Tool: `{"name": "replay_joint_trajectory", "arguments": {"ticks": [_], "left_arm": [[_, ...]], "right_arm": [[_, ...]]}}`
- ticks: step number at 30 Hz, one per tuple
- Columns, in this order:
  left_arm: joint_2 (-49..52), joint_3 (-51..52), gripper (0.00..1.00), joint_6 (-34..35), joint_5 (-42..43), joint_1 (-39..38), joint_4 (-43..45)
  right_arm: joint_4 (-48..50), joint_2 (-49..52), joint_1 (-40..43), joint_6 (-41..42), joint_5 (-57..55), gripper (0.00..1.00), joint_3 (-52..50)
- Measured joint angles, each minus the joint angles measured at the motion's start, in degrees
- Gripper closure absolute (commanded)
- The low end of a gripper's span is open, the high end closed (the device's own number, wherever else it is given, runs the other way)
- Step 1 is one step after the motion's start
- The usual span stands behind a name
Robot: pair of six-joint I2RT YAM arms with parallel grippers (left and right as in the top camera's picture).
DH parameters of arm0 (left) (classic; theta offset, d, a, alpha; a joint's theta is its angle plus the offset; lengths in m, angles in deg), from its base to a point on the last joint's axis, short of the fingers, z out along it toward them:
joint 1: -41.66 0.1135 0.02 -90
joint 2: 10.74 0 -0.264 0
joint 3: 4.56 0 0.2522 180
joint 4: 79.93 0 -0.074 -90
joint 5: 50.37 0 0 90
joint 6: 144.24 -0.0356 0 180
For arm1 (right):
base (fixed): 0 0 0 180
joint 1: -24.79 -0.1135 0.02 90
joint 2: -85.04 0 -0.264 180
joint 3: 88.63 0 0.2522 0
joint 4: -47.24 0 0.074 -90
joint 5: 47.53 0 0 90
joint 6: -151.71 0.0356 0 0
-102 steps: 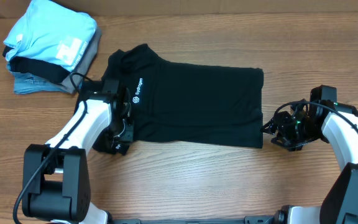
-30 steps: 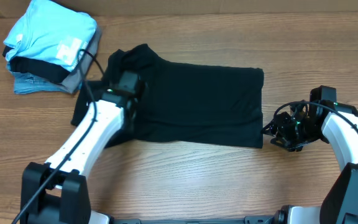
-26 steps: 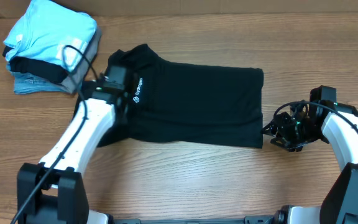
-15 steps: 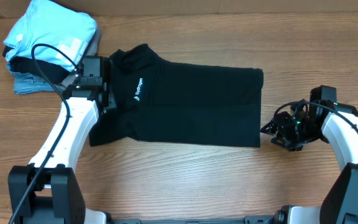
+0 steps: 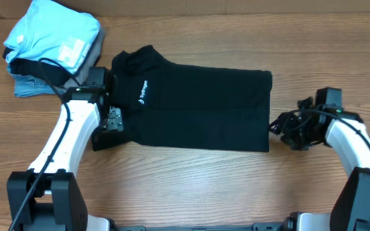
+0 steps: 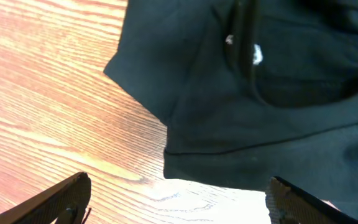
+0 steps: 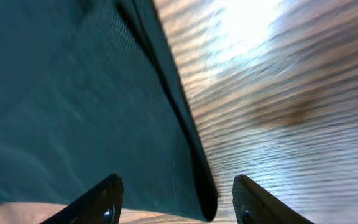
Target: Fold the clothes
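The clothes, a black short-sleeved shirt with a small white logo, lie flat across the middle of the table, collar to the left. My left gripper hovers at the shirt's left side, over its lower left corner. In the left wrist view that gripper is open over bare wood, with the shirt's edge just beyond the fingertips. My right gripper sits at the shirt's right hem. In its wrist view the right gripper is open, and the shirt's hem runs between the fingers, unclamped.
A stack of folded garments stands at the back left, topped by a light-blue one, with a grey piece and a denim-blue piece beneath. The wooden table stretches in front of the shirt.
My left gripper moved left off the shirt's chest, drawing its left side outward, then opened and let go. My right gripper widened and shifted slightly at the hem.
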Motion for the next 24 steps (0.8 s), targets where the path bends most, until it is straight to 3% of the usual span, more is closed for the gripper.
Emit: {"name": "replay_joint_trajectory", "arguments": {"ticks": [12,14,16,17,24], "left_arm": [[0.0,2.3,0.02,0.6,10.8,6.9,0.9],[0.0,2.3,0.02,0.3,11.5,6.9,0.9],[0.0,2.3,0.01,0.0,11.9,6.9,0.9],[0.1,2.3,0.01,0.0,12.1,6.9,0.9],[0.4,2.3,0.02,-1.2,12.7,6.9,0.9]], "right_arm": [[6.3,0.0,-6.1,3.4,-4.4,0.59,-5.3],[7.2,0.0,-6.1,3.7,-4.7,0.69,-6.2],[7.2,0.0,-6.2,4.3,-4.6,0.92,-6.8],[7.2,0.0,-6.2,4.2,-4.3,0.96,-7.1],[-0.6,0.0,-6.1,4.3,-4.5,0.96,-5.1]]}}
